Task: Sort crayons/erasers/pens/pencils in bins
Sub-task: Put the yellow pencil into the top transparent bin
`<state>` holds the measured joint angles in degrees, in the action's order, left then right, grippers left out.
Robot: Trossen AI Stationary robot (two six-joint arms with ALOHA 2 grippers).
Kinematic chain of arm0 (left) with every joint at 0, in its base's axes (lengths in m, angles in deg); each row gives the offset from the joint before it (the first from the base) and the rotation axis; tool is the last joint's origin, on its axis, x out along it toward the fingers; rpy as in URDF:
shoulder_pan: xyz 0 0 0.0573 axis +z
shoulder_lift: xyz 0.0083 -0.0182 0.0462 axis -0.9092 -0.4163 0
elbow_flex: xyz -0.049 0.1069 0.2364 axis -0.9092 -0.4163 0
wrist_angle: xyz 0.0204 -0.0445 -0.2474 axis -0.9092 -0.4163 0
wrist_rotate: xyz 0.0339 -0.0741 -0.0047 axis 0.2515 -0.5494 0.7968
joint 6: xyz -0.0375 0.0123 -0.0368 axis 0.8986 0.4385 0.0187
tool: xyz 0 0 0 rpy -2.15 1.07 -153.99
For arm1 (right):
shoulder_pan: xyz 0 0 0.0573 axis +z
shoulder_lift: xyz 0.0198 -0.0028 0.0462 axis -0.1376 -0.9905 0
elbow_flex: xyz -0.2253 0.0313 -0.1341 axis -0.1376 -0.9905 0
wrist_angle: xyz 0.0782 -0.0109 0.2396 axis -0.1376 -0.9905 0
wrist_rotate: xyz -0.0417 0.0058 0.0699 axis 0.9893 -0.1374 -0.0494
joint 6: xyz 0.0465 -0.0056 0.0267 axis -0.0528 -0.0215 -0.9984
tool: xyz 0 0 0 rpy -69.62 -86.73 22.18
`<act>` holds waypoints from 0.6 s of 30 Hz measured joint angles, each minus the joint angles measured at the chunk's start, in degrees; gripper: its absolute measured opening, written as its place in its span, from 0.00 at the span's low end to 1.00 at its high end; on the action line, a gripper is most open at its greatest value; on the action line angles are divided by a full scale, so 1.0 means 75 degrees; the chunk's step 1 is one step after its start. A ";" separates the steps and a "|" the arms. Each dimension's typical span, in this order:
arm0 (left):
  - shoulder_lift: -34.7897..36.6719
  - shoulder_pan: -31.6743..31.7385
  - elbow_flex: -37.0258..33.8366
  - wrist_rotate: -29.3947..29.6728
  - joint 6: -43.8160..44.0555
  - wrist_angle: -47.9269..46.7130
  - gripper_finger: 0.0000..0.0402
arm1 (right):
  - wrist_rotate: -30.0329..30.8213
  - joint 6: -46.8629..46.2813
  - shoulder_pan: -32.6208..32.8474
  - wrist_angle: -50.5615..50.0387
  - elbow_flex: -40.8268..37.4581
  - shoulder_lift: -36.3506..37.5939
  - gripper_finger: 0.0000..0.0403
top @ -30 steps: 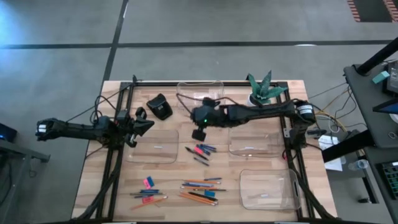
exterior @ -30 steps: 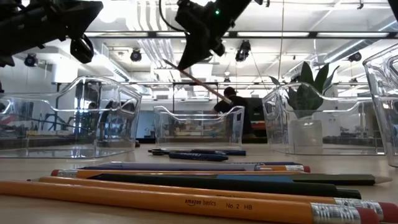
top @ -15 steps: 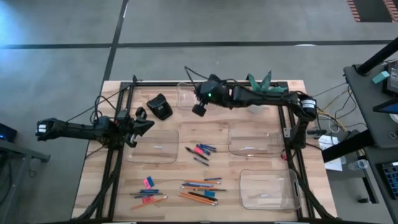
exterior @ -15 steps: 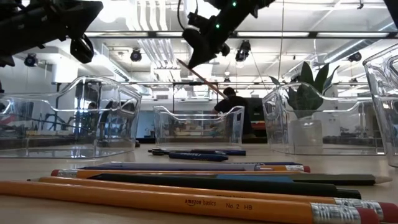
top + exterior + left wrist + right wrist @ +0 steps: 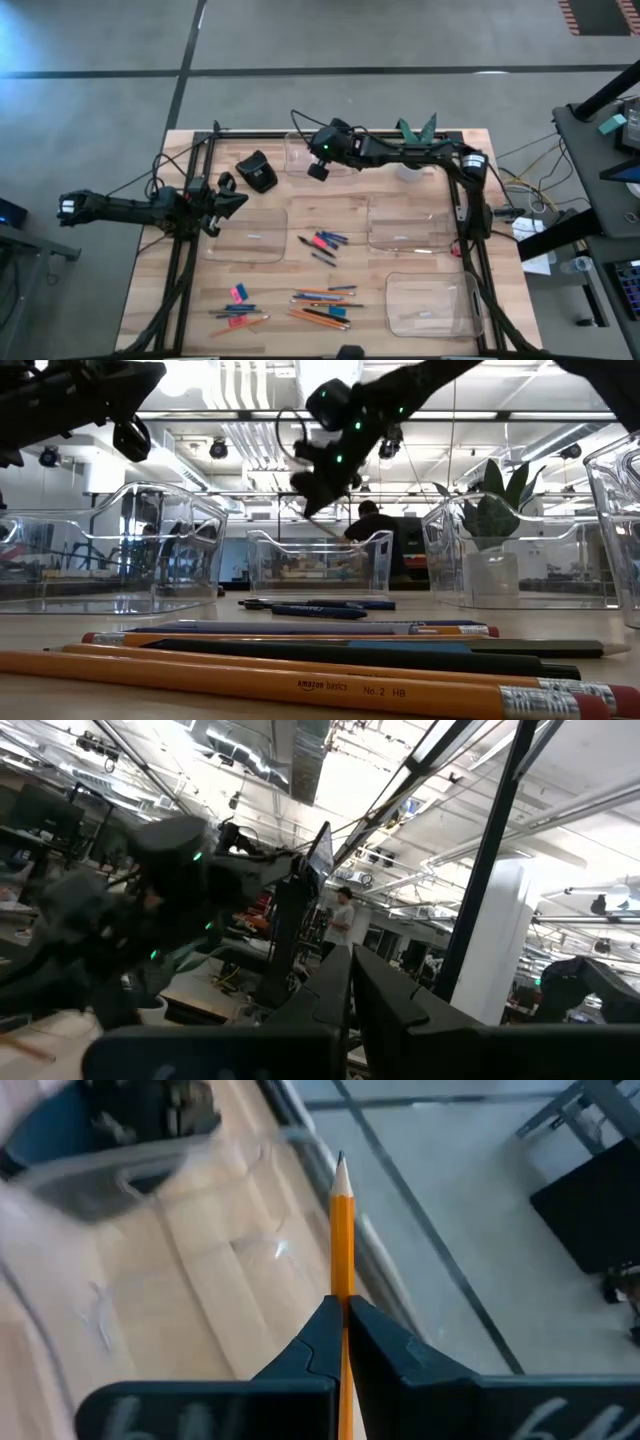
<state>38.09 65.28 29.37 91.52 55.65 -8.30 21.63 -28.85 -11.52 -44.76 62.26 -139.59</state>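
Observation:
My right gripper (image 5: 318,170) hangs over the far clear bin (image 5: 322,150), shut on an orange pencil (image 5: 342,1230). My left gripper (image 5: 238,198) waits shut at the table's left, beside the left bin (image 5: 248,235), holding nothing. Loose pens and crayons (image 5: 322,243) lie flat on the wood mid-table. More pencils, pens and crayons (image 5: 320,308) lie near the front edge, with pink erasers (image 5: 238,293) to their left. Two more bins stand at the right (image 5: 405,225) and near right (image 5: 432,303). My right gripper pinches the pencil's shaft (image 5: 342,1285) between its two fingers. The pencil runs along the fingers, and its sharpened tip (image 5: 340,1165) sticks out ahead of them. The fingers slant downward. The pencil is lifted clear, above the far bin.
A black lump-shaped object (image 5: 258,172) sits left of the far bin, and a potted plant (image 5: 418,140) to its right. Black frame rails run along the table's left and right sides. A person (image 5: 372,525) shows in the room beyond the table.
My right gripper has carried the pencil from mid-table toward the far edge, sinking and tipping downward, and now hangs over the far bin. It stays shut on the pencil.

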 joint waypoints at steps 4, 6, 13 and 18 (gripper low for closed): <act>0.0000 0.0000 0.0001 -0.0005 0.0000 0.0000 0.00 | -0.0001 0.0003 -0.0145 0.0003 0.0000 -0.0325 0.02; -0.0003 -0.0001 0.0001 -0.0005 -0.0003 -0.0003 0.00 | 0.0011 0.0003 -0.0169 0.0007 0.0000 -0.0448 0.02; -0.0003 0.0000 0.0001 -0.0003 -0.0003 -0.0003 0.00 | -0.0062 0.0072 -0.0164 -0.0023 0.0003 -0.0742 0.02; -0.0003 0.0000 -0.0001 -0.0002 -0.0003 -0.0003 0.00 | -0.0066 0.0058 -0.0167 -0.0121 0.0012 -0.0840 0.02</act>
<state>38.07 65.28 29.36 91.50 55.63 -8.32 21.14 -28.41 -12.78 -45.67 62.35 -145.89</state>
